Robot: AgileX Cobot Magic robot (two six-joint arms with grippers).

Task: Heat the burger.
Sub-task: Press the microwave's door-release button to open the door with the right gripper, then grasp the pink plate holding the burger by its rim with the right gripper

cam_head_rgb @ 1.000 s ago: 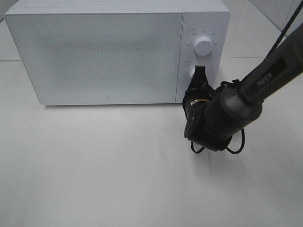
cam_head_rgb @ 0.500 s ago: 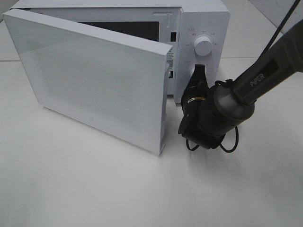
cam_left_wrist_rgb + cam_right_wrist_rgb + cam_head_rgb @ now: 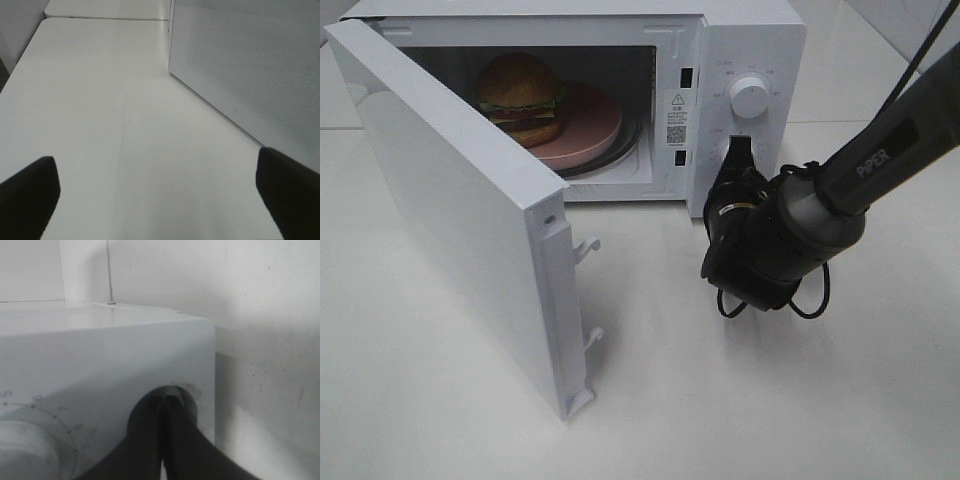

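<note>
Swung far wider than half a second ago, and fully shut a second ago, the flat white microwave door point(image 3: 460, 200) now stands well open on its left hinge. Its free edge, with two small white latch hooks point(image 3: 586, 248), reaches nearest over the pale white surface point(image 3: 720, 400).

The left end effector point(image 3: 157, 200) shows only in the left wrist view. Its two dark fingers point(image 3: 27, 192) are spread wide apart, with only bare surface between them and the speckled face of the door off to one side ahead.

Farther back on the right, the dark right arm point(image 3: 880, 150) comes down to the front of the boxy white microwave oven point(image 3: 750, 40). The right end effector point(image 3: 741, 150) has its black fingers pressed together, holding nothing. Its tips are at the lower round control on the oven's panel, and the right wrist view shows them set in a dark round recess. The upper white round dial point(image 3: 750, 97) sits just above, apart from the tips.

Farthest in, the oven cavity is exposed. The round burger point(image 3: 520, 95), with a glossy golden-brown bun, green lettuce, dark patty and yellow cheese, rests on the left part of a pink round plate point(image 3: 592, 125) inside the oven.
</note>
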